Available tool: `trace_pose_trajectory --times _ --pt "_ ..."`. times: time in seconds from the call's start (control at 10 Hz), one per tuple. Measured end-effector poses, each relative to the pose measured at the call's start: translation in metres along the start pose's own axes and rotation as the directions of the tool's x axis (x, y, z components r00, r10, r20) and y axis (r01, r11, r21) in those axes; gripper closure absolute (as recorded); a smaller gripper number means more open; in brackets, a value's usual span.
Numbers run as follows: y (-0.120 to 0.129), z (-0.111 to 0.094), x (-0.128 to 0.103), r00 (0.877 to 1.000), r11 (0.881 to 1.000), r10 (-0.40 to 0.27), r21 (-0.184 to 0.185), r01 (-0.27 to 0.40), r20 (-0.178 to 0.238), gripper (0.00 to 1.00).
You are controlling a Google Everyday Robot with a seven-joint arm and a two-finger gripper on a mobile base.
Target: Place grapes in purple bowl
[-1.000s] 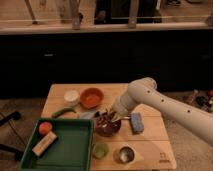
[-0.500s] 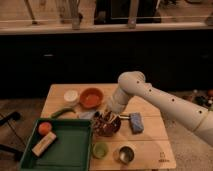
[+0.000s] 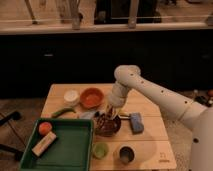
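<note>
Dark purple, almost maroon, the purple bowl (image 3: 111, 131) sits near the middle of a light wooden table (image 3: 150, 140), and everything else is best placed from it. Directly above its rim hangs the gripper (image 3: 106, 116), reaching down at a slant from the white arm (image 3: 150, 92), which enters from the right of the view and bends at an elbow high behind the bowl. Inside the bowl, right under the gripper, lies a dark reddish, bumpy mass, the grapes (image 3: 103, 122); whether the gripper is clenched on them or has let go, I cannot tell, nor whether they rest on the bowl's bottom. Behind the bowl and a little to the left as seen stands the orange bowl (image 3: 92, 97), with a small white cup (image 3: 71, 96) just beyond that, farther left. A green, elongated vegetable (image 3: 62, 112) lies to the bowl's left, near the table edge. Just beside the bowl on its right lies a blue sponge-like block (image 3: 135, 122). In front of the bowl stand a small green cup (image 3: 100, 150) and, right of that, a dark metal cup (image 3: 125, 155). Left and in front of the bowl lies a green tray (image 3: 70, 150), holding a round orange-red fruit (image 3: 45, 128) and a tan oblong block (image 3: 44, 143).
</note>
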Motion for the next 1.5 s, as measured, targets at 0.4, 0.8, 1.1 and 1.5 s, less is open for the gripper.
trace_pose_trajectory --times 0.4,0.8,1.1,1.5 --pt "0.016 0.01 0.013 0.998 0.996 -0.011 -0.09 0.016 0.063 1.0" --pt "0.023 0.013 0.009 0.994 0.994 -0.017 -0.106 0.029 0.111 0.78" --pt "0.017 0.009 0.0 0.992 0.994 -0.052 -0.087 0.062 0.111 0.48" --pt "0.014 0.001 -0.003 0.991 0.995 -0.079 -0.046 0.085 0.11 0.2"
